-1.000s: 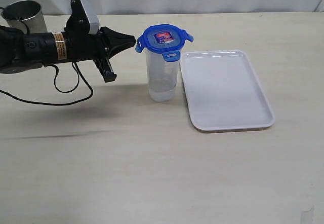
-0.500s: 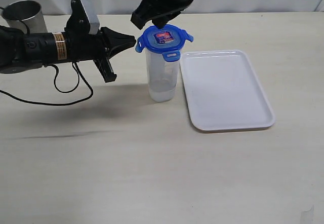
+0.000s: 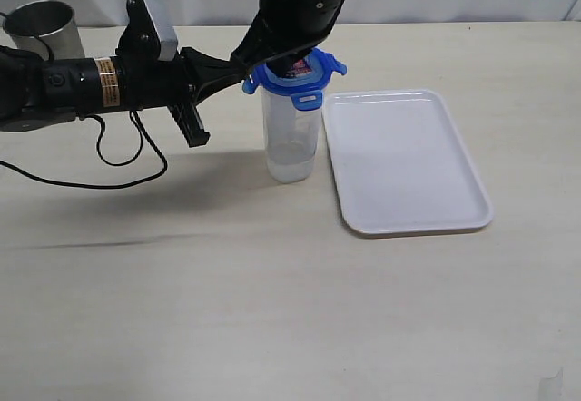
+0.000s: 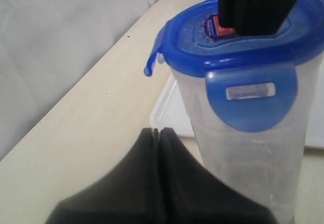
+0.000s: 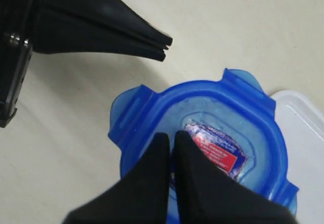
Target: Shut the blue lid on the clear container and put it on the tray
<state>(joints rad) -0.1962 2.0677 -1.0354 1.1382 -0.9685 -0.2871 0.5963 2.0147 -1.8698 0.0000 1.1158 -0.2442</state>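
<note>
The clear container (image 3: 290,142) stands upright on the table just left of the white tray (image 3: 408,161). The blue lid (image 3: 313,76) sits on its mouth, sticker face up, with side tabs flaring outward. My right gripper (image 3: 289,62) reaches down from above, shut, its tips touching the lid's top (image 5: 243,107) beside the sticker. My left gripper (image 3: 241,76) is shut and empty, lying level with its tip just left of the lid's rim. In the left wrist view the lid (image 4: 192,31), the container (image 4: 253,158) and two downward-hanging tabs fill the right half of the frame beyond the shut left gripper (image 4: 159,131).
A grey steel cup (image 3: 41,27) stands at the back left behind the left arm. A black cable (image 3: 127,161) loops on the table under that arm. The tray's rim (image 5: 304,117) lies next to the container.
The right arm came into view from the top and lowered until its shut tips reached the lid. The left arm, container and tray have not moved.
</note>
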